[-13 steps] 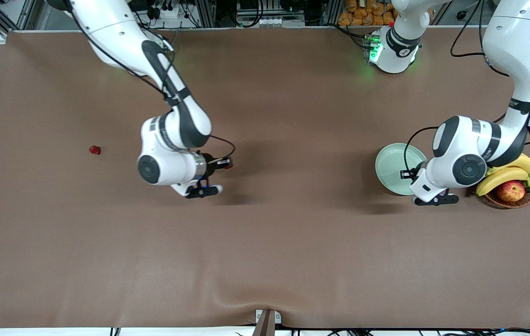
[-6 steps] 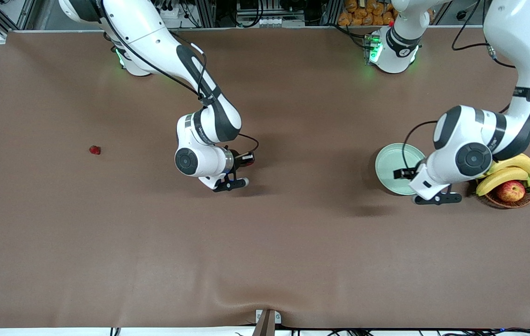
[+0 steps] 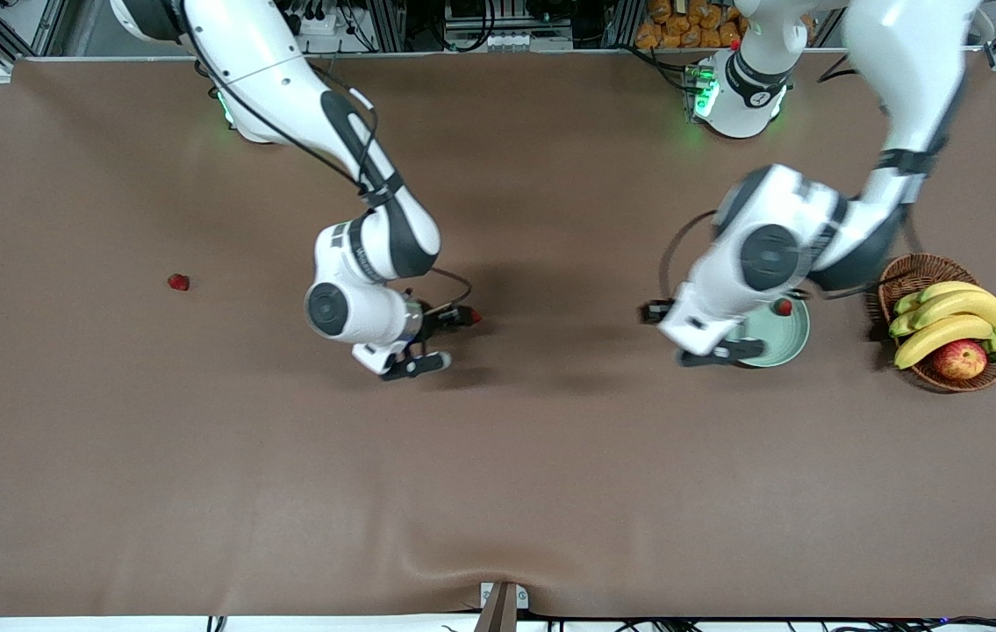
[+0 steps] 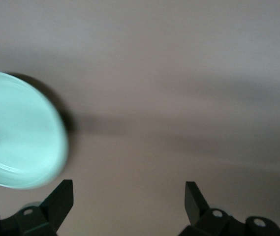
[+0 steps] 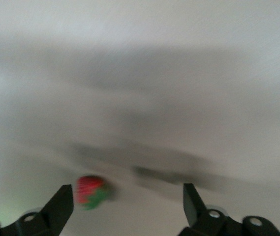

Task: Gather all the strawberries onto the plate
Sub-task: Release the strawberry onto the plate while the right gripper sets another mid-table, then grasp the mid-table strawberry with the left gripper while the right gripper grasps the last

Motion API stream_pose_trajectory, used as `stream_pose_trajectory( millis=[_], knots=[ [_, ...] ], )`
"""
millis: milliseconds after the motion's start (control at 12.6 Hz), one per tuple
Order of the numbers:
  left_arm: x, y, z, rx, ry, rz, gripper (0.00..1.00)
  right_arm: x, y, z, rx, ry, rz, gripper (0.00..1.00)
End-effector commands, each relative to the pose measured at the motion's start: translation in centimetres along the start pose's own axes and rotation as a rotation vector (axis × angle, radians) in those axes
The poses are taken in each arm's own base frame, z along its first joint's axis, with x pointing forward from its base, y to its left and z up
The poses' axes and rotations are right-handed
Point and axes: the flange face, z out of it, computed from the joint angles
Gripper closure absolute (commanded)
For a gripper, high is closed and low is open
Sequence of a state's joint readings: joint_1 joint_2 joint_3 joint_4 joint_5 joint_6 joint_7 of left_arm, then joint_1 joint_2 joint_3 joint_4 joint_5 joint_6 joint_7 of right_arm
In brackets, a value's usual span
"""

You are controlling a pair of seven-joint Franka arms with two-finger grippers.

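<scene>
The pale green plate lies next to the basket, partly hidden by my left arm. One strawberry lies in it. My left gripper is open and empty over the table just beside the plate, which also shows in the left wrist view. A second strawberry lies on the table near the middle. My right gripper is open just over it, and in the right wrist view the berry sits between the jaws, close to one finger. A third strawberry lies alone toward the right arm's end.
A brown wicker basket with bananas and an apple stands at the left arm's end, beside the plate. The brown table cover has a wrinkle near its front edge.
My left arm has swung from over the plate and basket toward the table's middle, having set down a strawberry in the plate. My right gripper has drawn back slightly; a strawberry now lies on the table by its fingers.
</scene>
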State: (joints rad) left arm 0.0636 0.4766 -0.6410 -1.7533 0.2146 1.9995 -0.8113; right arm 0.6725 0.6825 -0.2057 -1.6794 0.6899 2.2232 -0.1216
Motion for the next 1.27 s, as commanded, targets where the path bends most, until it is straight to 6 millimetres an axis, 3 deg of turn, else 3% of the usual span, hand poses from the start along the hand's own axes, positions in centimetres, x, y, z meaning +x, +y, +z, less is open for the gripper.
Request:
stream_pose_trajectory(
  millis=[0, 237, 316, 475, 633, 870, 1028, 1187],
  knots=[
    [-0.9, 8.9, 2.6, -0.051, -0.034, -0.067, 0.00, 0.8, 6.7, -6.5, -0.014, -0.003, 0.015, 0.00],
    [-1.8, 15.8, 5.4, -0.093, 0.043, -0.155, 0.00, 0.2, 16.7, -13.5, -0.006, -0.052, 0.134, 0.00],
    [-2.5, 17.7, 6.9, -0.122, 0.068, -0.193, 0.00, -0.6, 21.1, -15.4, 0.016, -0.072, 0.197, 0.00],
    [-4.2, 21.4, 9.2, -0.195, 0.107, -0.277, 0.07, -2.7, 28.1, -18.1, 0.007, -0.104, 0.260, 0.00],
    [-5.4, 23.1, 11.3, -0.206, 0.126, -0.342, 0.13, -4.6, 34.0, -20.0, -0.074, -0.130, 0.179, 0.00],
    [-7.1, 24.3, 13.9, -0.200, 0.106, -0.391, 0.21, -7.7, 40.7, -21.0, -0.149, -0.193, 0.089, 0.00],
    [-7.3, 24.4, 15.0, -0.189, 0.095, -0.394, 0.21, -9.5, 43.9, -20.2, -0.163, -0.230, 0.112, 0.00],
    [-8.1, 24.8, 15.7, -0.185, 0.092, -0.383, 0.22, -10.5, 46.1, -17.8, -0.200, -0.294, 0.118, 0.00]
  ],
)
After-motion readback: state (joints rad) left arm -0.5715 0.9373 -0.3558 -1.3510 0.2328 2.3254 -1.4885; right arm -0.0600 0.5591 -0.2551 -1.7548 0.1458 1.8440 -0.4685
